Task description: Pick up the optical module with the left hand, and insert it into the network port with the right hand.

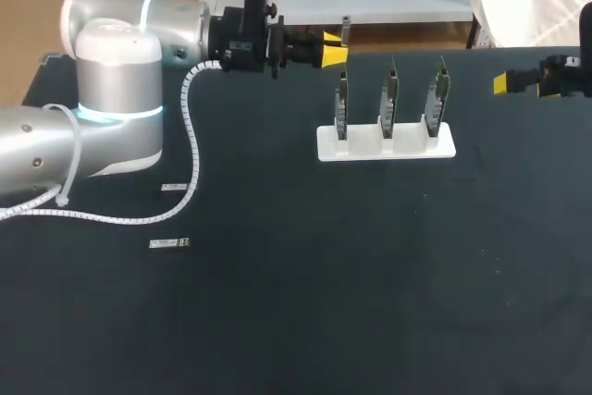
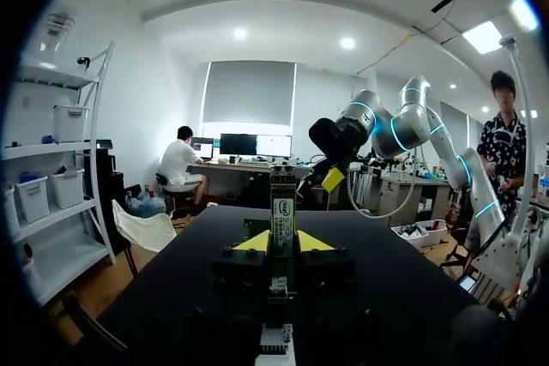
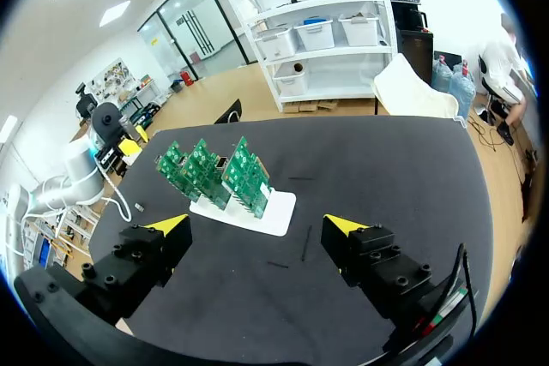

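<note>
3 thin green boards (image 1: 389,99), white base (image 1: 409,147)

Soft, even light falls from overhead in the head view. The dark bench (image 1: 370,302) swallows it, so shadows barely show, while the white stand (image 1: 386,143) near the far edge and the pale left arm (image 1: 111,80) look bright. In the left wrist view ceiling lamps burn as glaring spots. The left tool (image 2: 283,244) sits in shade below them with only its yellow tips lit, and the optical module (image 2: 283,203) between them looks slightly soft. In the right wrist view the right tool (image 3: 256,225) is dark against the bench, whose edges bow strongly toward the black rim.
</note>
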Action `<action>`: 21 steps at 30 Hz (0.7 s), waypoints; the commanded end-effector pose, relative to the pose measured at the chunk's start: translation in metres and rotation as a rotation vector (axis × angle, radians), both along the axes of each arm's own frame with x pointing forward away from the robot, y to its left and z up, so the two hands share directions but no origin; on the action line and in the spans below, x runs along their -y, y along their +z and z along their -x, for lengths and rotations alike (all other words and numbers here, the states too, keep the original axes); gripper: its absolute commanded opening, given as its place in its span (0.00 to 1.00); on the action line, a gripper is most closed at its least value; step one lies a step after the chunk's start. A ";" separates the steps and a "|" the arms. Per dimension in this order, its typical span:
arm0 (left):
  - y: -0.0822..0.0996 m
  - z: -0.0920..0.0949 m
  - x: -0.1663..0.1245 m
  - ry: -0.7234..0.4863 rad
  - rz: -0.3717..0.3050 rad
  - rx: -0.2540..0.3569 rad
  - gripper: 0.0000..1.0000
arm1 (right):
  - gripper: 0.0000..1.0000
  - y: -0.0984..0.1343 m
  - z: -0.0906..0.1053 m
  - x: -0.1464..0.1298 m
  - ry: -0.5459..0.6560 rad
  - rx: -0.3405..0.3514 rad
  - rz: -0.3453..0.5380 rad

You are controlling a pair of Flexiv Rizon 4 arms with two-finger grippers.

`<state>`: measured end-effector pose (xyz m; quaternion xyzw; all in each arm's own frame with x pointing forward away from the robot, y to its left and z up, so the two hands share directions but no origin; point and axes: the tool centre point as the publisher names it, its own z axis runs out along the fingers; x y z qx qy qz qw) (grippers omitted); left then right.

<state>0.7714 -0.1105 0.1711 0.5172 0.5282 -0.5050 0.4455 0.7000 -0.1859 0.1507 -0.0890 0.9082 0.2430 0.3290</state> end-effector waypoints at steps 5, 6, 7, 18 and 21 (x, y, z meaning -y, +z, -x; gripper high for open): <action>-0.001 -0.003 0.001 -0.006 0.002 0.000 0.00 | 1.00 0.000 0.001 -0.001 -0.003 0.000 0.002; -0.001 -0.003 0.001 -0.006 0.002 0.000 0.00 | 1.00 0.003 -0.001 0.001 0.035 0.026 0.000; -0.001 -0.003 0.001 -0.006 0.002 0.000 0.00 | 1.00 0.007 -0.003 0.004 0.066 0.039 0.000; -0.001 -0.003 0.001 -0.006 0.002 0.000 0.00 | 1.00 0.057 -0.053 -0.015 0.497 0.215 0.020; -0.001 -0.003 0.001 -0.006 0.002 0.000 0.00 | 1.00 0.061 -0.059 -0.032 0.639 0.240 -0.001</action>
